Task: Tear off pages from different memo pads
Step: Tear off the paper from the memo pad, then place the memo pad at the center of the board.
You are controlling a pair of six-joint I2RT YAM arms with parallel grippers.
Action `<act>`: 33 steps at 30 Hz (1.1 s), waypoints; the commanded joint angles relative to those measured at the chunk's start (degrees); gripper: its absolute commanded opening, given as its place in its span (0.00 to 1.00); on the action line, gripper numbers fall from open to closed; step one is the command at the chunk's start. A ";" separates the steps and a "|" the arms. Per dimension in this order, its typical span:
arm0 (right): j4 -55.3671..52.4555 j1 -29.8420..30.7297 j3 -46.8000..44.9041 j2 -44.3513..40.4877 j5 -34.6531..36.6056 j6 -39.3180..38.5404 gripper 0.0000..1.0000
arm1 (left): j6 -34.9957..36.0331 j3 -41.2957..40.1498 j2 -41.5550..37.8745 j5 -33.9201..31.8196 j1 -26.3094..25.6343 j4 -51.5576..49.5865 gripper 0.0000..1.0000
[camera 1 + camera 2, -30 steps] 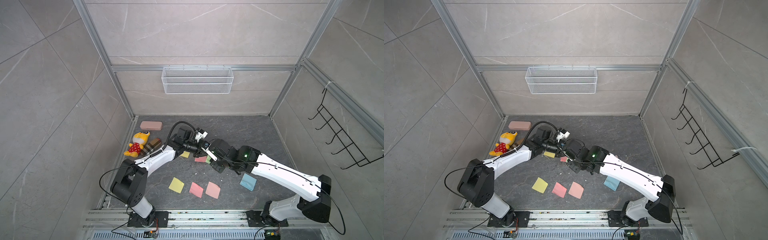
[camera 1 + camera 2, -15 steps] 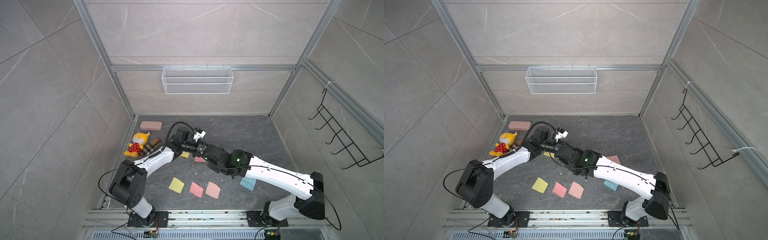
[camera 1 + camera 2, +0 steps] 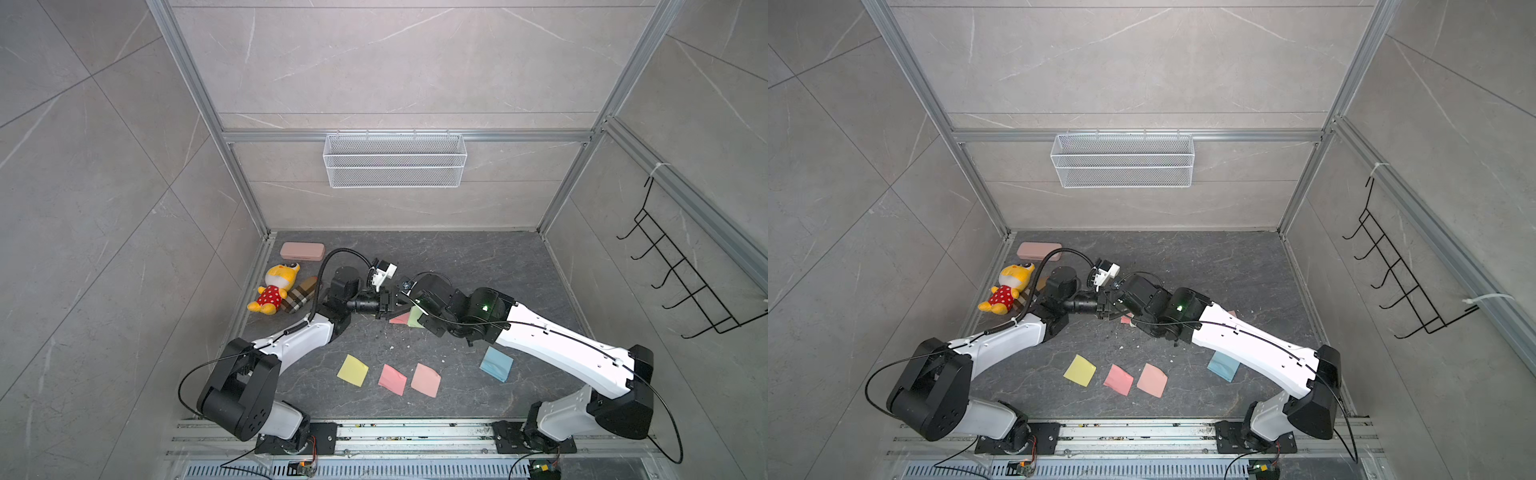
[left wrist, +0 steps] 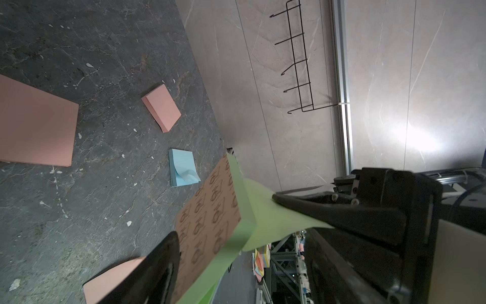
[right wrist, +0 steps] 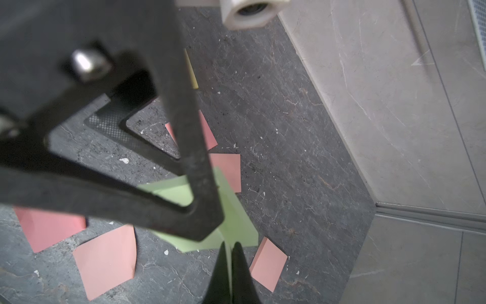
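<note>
Above the middle of the table my two grippers meet tip to tip. My right gripper (image 5: 230, 246) (image 3: 406, 306) is shut on a thin green page (image 4: 265, 218). That page is still joined to a green memo pad (image 4: 210, 210) with a brown printed back. The pad hangs tilted between the wide-apart jaws of my left gripper (image 3: 392, 305), beside one finger (image 4: 163, 265). A blue memo pad (image 4: 182, 168) and a salmon one (image 4: 161, 110) lie further right. Yellow (image 3: 352, 370), pink (image 3: 392, 379) and salmon (image 3: 425, 380) pages lie in a row near the front.
A plush toy (image 3: 276, 289) and a long pink case (image 3: 302, 251) lie at the back left. A wire basket (image 3: 395, 160) hangs on the back wall and a black hook rack (image 3: 681, 286) on the right wall. More pink squares (image 5: 105, 260) lie under the grippers.
My right gripper moved in to the left gripper and shut on the green page. The left gripper's jaws spread apart around the green pad.
</note>
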 commanded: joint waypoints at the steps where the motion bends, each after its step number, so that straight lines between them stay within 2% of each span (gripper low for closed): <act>1: -2.70 -0.27 3.45 1.27 -0.56 -0.93 0.00 | 6.32 -2.14 -3.98 -1.31 0.32 3.82 0.78; 3: -3.40 -0.28 5.24 1.79 -0.67 -1.06 0.00 | 6.76 -4.08 -5.11 -2.96 0.22 6.92 0.81; 6: -5.30 -0.29 8.32 2.80 -1.62 -0.90 0.00 | 5.07 -4.81 -4.44 -1.39 0.01 11.83 0.81; 11: -7.02 -0.25 11.96 3.54 -3.03 -0.12 0.00 | 10.07 -2.25 -3.80 0.12 -0.03 5.27 0.73; 14: -7.29 -0.25 12.14 3.77 -2.15 0.01 0.00 | 13.84 -0.08 -3.24 1.37 -0.03 -0.36 0.56; 17: -6.99 -0.53 11.96 4.08 -0.62 0.34 0.00 | 15.70 2.00 -2.02 2.10 0.05 -5.00 0.30; 19: -6.20 -0.81 11.48 4.13 1.79 0.73 0.00 | 15.72 2.86 -1.05 1.89 0.37 -6.60 0.16; 23: -4.83 -2.42 10.72 4.86 12.07 2.55 0.00 | 15.13 3.78 0.15 0.04 0.71 -9.28 0.01; 28: -4.56 -7.78 6.62 5.79 20.28 5.55 0.00 | 13.26 3.10 0.90 -2.54 2.84 -13.48 0.00; 31: -4.37 -9.36 2.98 4.97 20.93 8.45 0.00 | 13.06 2.75 1.37 -3.63 5.42 -18.50 0.00; 33: -6.63 -9.57 1.77 4.95 18.56 11.11 0.00 | 13.80 3.02 1.74 -4.08 7.89 -23.73 0.00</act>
